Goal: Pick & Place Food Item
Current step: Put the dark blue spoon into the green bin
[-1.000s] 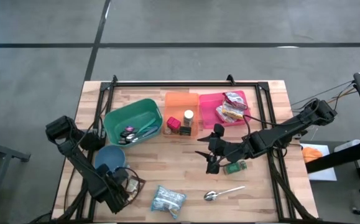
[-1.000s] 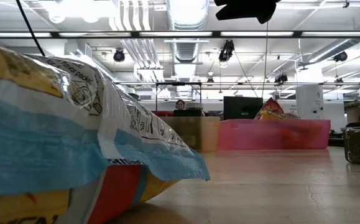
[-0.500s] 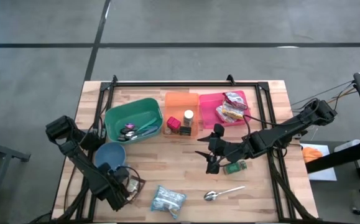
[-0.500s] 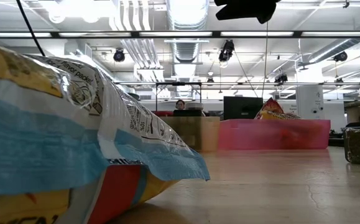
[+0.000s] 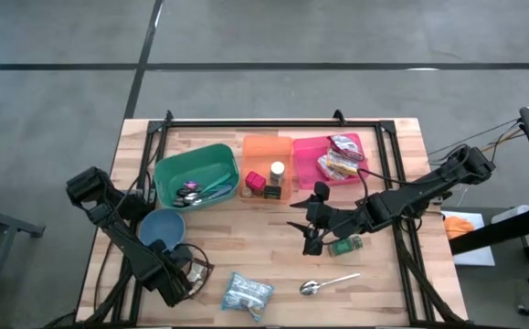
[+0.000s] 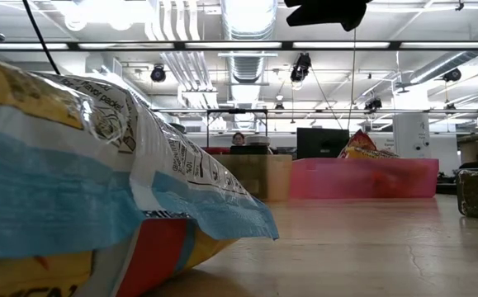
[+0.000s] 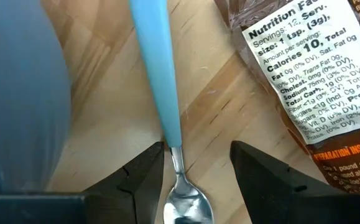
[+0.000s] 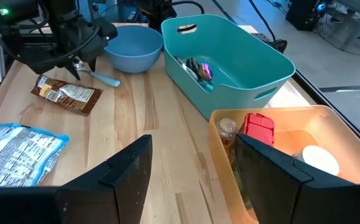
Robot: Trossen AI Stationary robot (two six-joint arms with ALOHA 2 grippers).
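Observation:
My left gripper (image 5: 178, 275) (image 7: 196, 148) points down near the table's near left corner, open. Its fingers stand on either side of a blue-handled metal spoon (image 7: 167, 93) that lies flat on the wood. A brown seasoning packet (image 7: 316, 93) (image 5: 197, 269) lies just beside the spoon, and a blue bowl (image 5: 161, 228) stands on the other side. A blue-and-white snack bag (image 5: 247, 293) lies flat near the front edge. My right gripper (image 5: 311, 225) (image 8: 193, 140) hangs open above the table's middle, over nothing, next to a small green jar (image 5: 346, 245).
At the back stand a teal bin (image 5: 195, 176) with utensils, an orange bin (image 5: 266, 167) with jars and a pink bin (image 5: 339, 157) with food packets. A metal spoon (image 5: 328, 284) lies near the front. Bare wood stretches between the two arms.
My left gripper has sunk a little toward the blue-handled spoon beside the bowl, still open.

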